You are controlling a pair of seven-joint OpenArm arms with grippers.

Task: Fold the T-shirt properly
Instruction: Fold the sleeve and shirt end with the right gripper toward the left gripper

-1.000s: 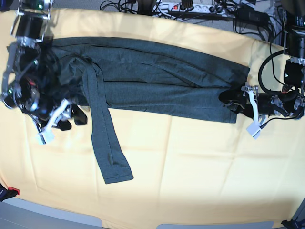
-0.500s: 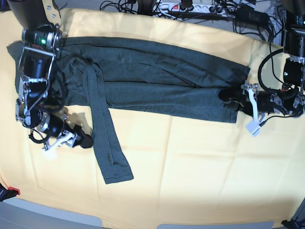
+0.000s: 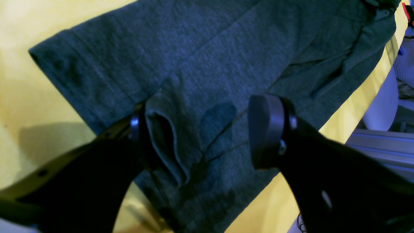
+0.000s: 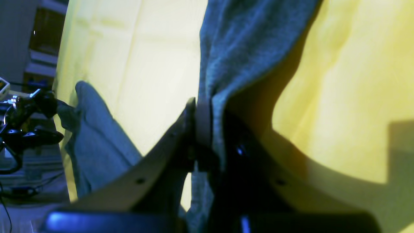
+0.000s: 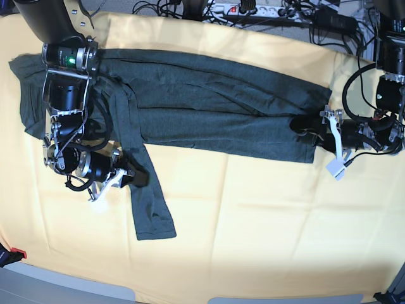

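Note:
The dark teal-grey T-shirt point(image 5: 209, 107) lies folded lengthwise across the yellow table, one long sleeve point(image 5: 149, 202) trailing toward the front edge. At the view's left, my right gripper point(image 5: 135, 178) is on that sleeve's edge. The right wrist view shows this gripper point(image 4: 203, 110) shut on a pinch of the sleeve fabric point(image 4: 245, 42). My left gripper point(image 5: 306, 131) rests at the shirt's right end, on the hem corner. In the left wrist view it point(image 3: 200, 129) stands open, a raised fold of fabric point(image 3: 168, 145) between its wide-apart fingers.
The yellow cloth-covered table point(image 5: 266, 221) fills the base view. Cables and a power strip point(image 5: 243, 9) run along the back edge. A small red object point(image 5: 16, 254) sits at the front left corner.
My right gripper moved right and toward the front to the sleeve's edge and shut on it. The shirt's left end now shows beside the arm. The left arm has not moved.

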